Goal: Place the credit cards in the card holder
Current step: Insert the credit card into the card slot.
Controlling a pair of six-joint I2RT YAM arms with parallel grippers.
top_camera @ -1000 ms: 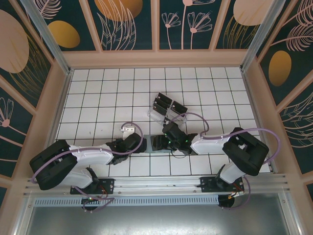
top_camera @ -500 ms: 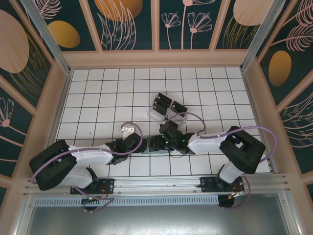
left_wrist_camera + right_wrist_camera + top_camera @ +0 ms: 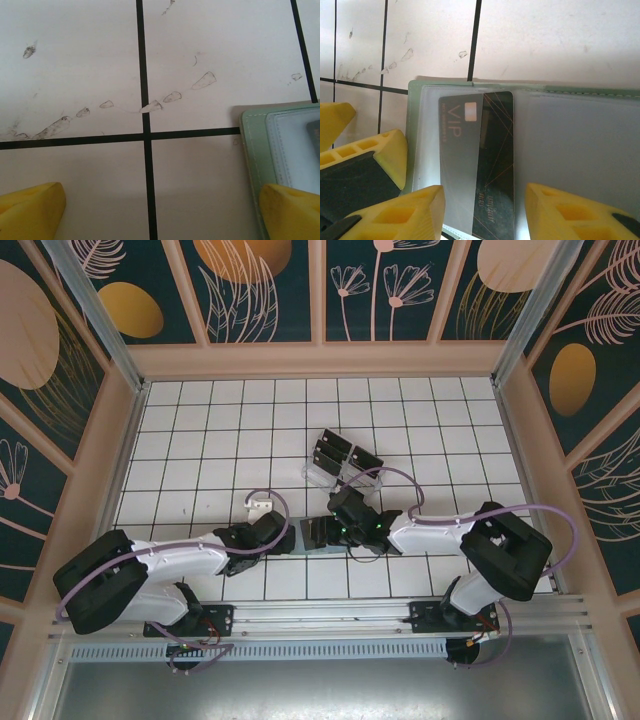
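The pale green card holder [image 3: 560, 145] lies open on the tiled table, and in the top view it [image 3: 318, 533] sits between the two grippers. A black credit card [image 3: 492, 170] marked VIP lies on it, its left part under a cloudy sleeve. My right gripper [image 3: 482, 200] straddles that card with its jaws apart and a gap on the right side; from above it [image 3: 338, 530] hovers over the holder. My left gripper [image 3: 160, 205] is open wide, its right finger [image 3: 290, 210] over the holder's left edge [image 3: 255, 150]. More black credit cards [image 3: 335, 455] stand farther back.
The spare cards sit in a clear stand [image 3: 318, 475] just behind the right wrist. Purple cables loop over both arms. Wooden walls [image 3: 320, 360] ring the tiled floor, and a metal rail [image 3: 320, 615] runs along the near edge.
The right gripper has slid slightly left over the holder and its jaws have narrowed a touch. The left arm has shifted a little left. The left jaws stay wide.
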